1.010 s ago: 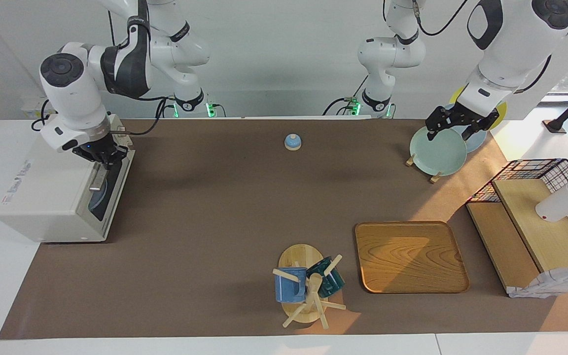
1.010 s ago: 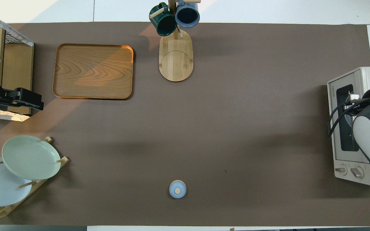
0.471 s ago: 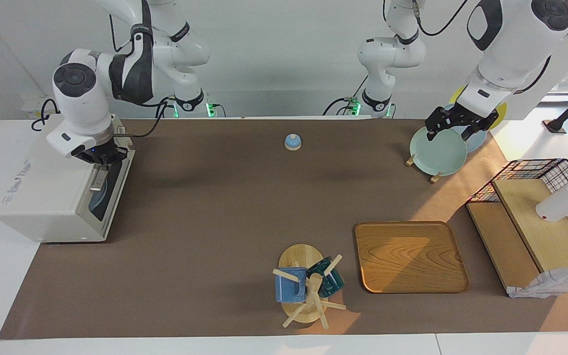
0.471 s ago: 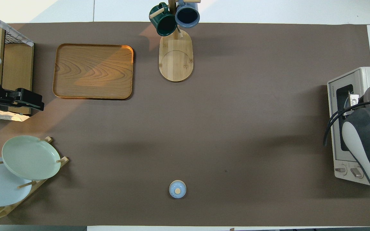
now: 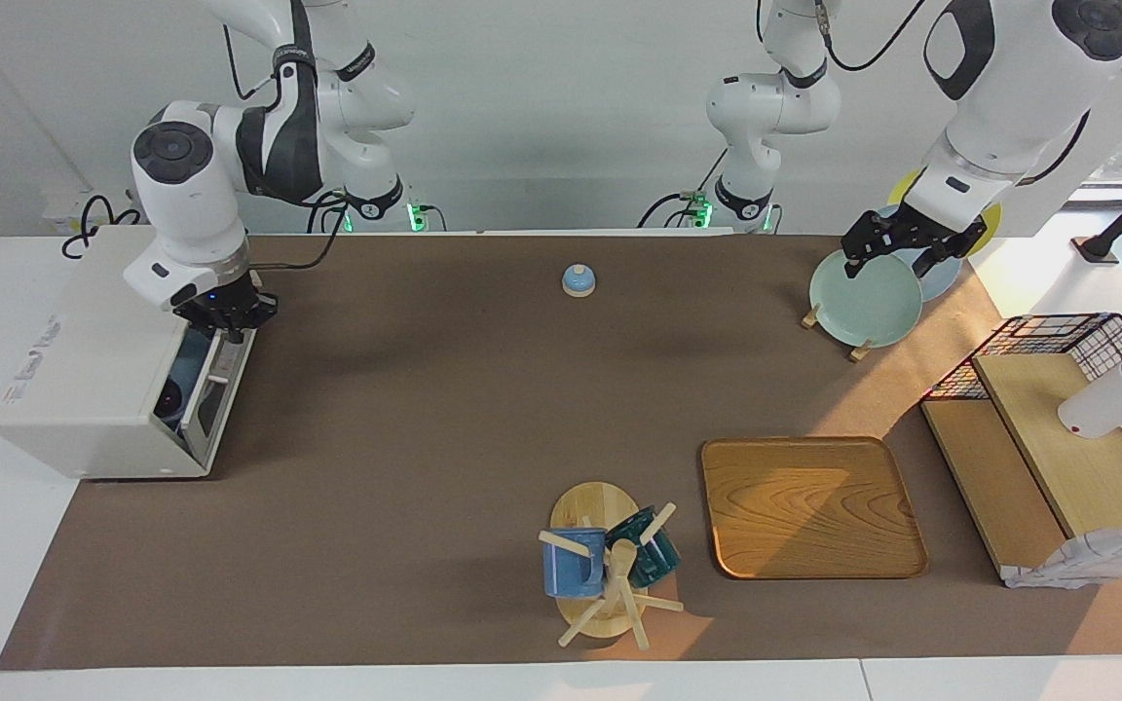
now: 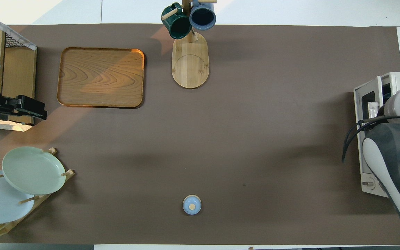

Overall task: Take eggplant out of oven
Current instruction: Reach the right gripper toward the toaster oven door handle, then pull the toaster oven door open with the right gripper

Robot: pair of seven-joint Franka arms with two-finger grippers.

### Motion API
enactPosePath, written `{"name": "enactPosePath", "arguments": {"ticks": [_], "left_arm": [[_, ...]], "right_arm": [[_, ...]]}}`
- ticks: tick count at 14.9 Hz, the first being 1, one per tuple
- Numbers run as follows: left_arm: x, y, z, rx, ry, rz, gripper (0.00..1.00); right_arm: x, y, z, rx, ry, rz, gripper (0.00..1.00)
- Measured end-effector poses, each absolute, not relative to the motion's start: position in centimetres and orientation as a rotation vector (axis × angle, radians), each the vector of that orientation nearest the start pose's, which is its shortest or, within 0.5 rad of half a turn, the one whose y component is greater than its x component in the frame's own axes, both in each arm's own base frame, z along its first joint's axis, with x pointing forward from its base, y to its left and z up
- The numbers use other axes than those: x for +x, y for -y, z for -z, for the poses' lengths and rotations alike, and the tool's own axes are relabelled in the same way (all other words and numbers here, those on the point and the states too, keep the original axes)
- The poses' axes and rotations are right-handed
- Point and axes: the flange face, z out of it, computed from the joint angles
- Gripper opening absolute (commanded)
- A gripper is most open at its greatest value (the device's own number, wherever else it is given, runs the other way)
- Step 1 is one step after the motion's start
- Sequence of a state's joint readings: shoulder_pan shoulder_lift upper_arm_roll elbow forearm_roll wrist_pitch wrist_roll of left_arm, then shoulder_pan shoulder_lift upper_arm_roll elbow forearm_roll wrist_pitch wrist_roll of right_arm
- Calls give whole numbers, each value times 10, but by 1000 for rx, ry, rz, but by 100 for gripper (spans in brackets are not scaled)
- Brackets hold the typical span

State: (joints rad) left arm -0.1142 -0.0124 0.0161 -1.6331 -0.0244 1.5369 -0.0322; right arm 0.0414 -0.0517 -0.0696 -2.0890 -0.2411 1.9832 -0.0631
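Change: oven [image 5: 84, 380] door now tilts ajar, pulled by right tool [image 5: 226, 319]; a second ago it stood shut
Right tool: at the handle; grip cannot be told
Left tool [image 5: 902, 248]: waits over plates; open
Eggplant: unseen, presumably inside
Advice: swing the door fully down before reaching in

I see matt brown covering on counter [image 5: 425, 409]; off-white smooth oven [image 5: 84, 389] below right end effector [image 5: 227, 326]; grained wood tray [image 5: 809, 506]; glossy plates [image 5: 863, 297].
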Motion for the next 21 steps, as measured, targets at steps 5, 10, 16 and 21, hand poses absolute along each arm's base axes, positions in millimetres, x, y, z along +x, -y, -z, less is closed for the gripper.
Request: {"name": "enactPosePath", "arguments": {"ticks": [5, 10, 16, 21], "left_arm": [[543, 56, -600, -3158, -104, -116, 100], [545, 56, -601, -3159, -103, -95, 100], [547, 57, -603, -3161, -104, -71, 100], [547, 57, -603, -3161, -104, -61, 100]], "right_arm": [[532, -10, -386, -3278, 171, -57, 0], [535, -23, -358, -3266, 153, -9, 0], [528, -24, -333, -3243, 109, 49, 0], [524, -25, -304, -3217, 16, 12, 0]]}}
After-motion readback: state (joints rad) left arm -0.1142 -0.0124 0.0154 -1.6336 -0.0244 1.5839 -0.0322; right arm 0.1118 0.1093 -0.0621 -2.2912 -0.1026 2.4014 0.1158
